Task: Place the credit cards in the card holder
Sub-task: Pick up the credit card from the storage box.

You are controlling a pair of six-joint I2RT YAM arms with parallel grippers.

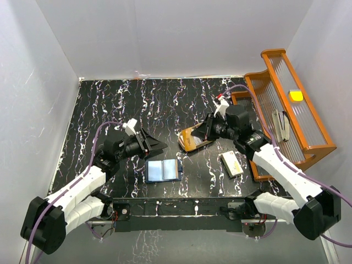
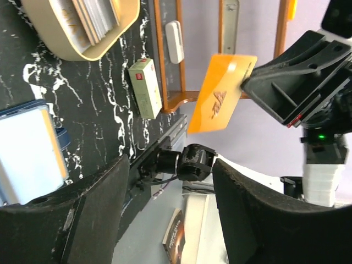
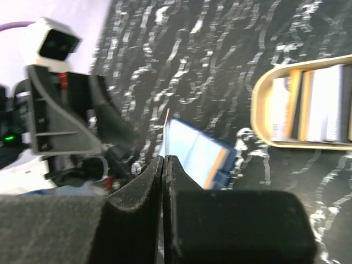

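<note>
The navy card holder [image 1: 163, 170] lies open on the table between the arms, pale blue inside with an orange strip along one edge; it also shows in the left wrist view [image 2: 27, 148] and the right wrist view [image 3: 201, 157]. My right gripper [image 1: 204, 131] is shut on an orange credit card [image 2: 223, 92] and holds it in the air above the table; in its own view [image 3: 165, 162] the card [image 3: 166, 129] shows edge-on. More cards [image 3: 324, 104] stand in the tan tray [image 1: 187, 144]. My left gripper [image 1: 157, 146] is open and empty, above and left of the holder.
A cream-yellow block [image 1: 231, 164] lies right of the holder. An orange wooden rack [image 1: 297, 110] with a clear ribbed panel stands at the right edge. White walls enclose the black marbled table [image 1: 110, 104].
</note>
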